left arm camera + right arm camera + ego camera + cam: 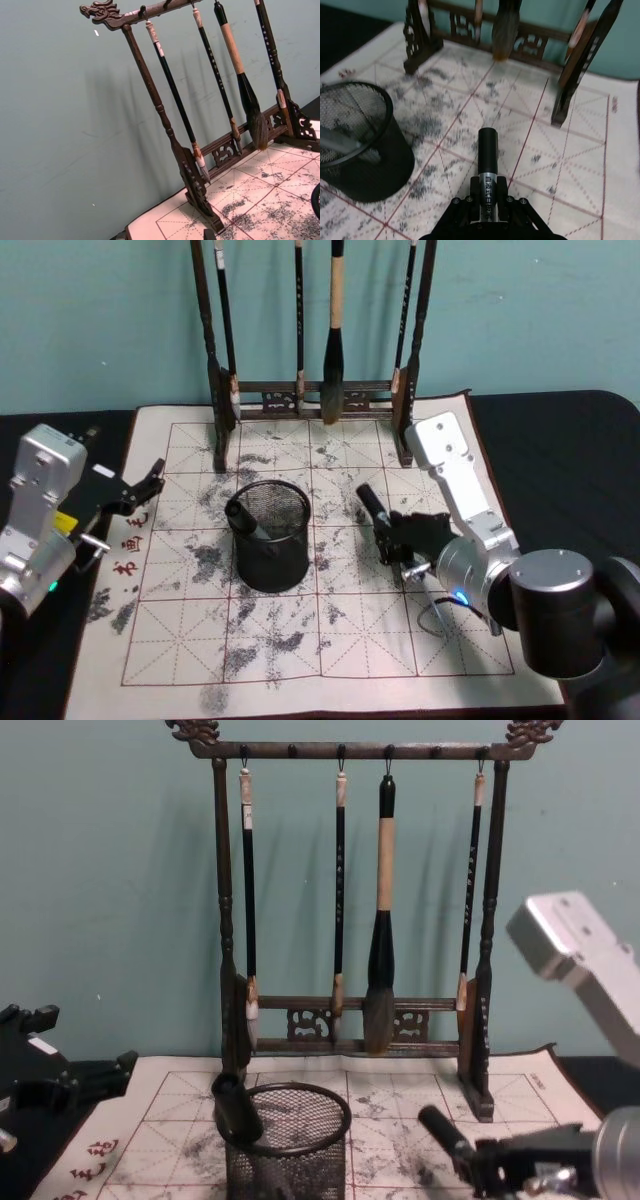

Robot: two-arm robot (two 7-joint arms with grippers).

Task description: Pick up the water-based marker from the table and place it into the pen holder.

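Marker (369, 504) clamped in right end effector (386, 531), tilted.

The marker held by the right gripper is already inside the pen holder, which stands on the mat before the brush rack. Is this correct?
Not quite: the marker held by the right gripper is outside the pen holder, beside it over the mat, as the right wrist view shows. The holder does stand before the brush rack.
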